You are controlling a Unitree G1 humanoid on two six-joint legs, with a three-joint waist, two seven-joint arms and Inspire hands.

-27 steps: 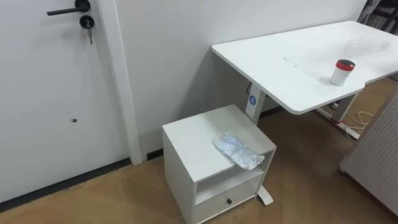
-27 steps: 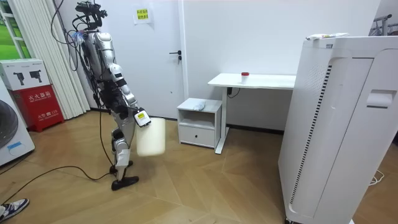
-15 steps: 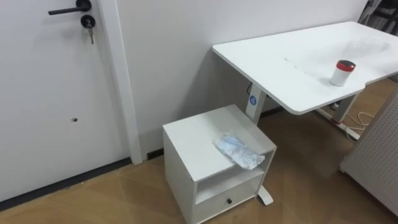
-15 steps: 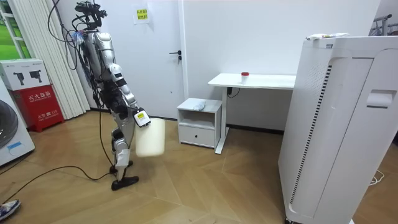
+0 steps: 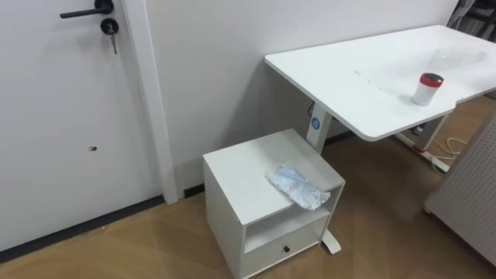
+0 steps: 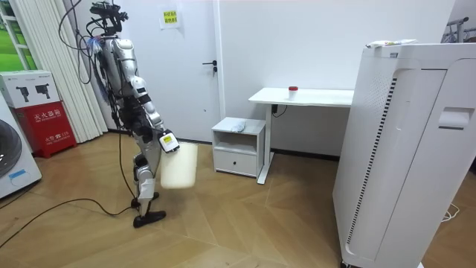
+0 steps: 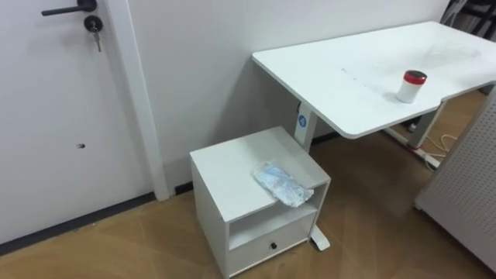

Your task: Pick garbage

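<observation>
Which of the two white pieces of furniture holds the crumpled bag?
The low cabinet, with the bag on top; the taller desk carries a red-lidded jar.

Eye views down on cabinet (image 5: 240, 174); room view afar.

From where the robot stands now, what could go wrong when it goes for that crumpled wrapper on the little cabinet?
1. The wrapper lies right at the front edge of the cabinet, so a clumsy touch could probably knock it to the floor.
2. The white bin hangs at the robot's side, and it might bump the cabinet as the robot walks closer.
3. The desk overhangs close by, so a reaching arm could strike its edge.
</observation>
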